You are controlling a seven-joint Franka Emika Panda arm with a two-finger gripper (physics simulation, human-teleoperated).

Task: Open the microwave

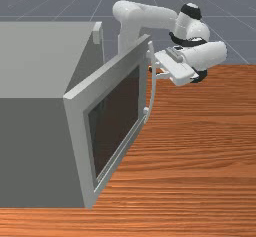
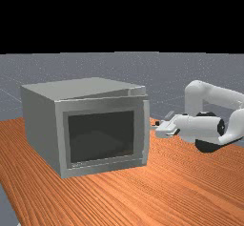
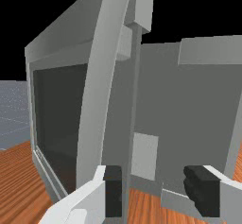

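The grey microwave (image 1: 35,146) has its door (image 1: 80,131) swung partly out from the body, with a dark window in it. Along the door's free edge runs a curved upright handle (image 1: 153,88). My gripper (image 1: 157,71) is at the handle's upper half in the front view. In the far view the gripper (image 2: 155,125) is just right of the handle (image 2: 146,134). The wrist view has the gripper (image 3: 153,191) open, one finger over the door's edge strip near the handle (image 3: 97,86), the other over the grey interior. Contact cannot be told.
The microwave body takes up the front view's left side. Orange-brown table (image 1: 200,156) extends to the front view's right of the door. The arm (image 2: 214,96) reaches in from the far view's right. A gap separates the door from the body's frame (image 1: 98,33).
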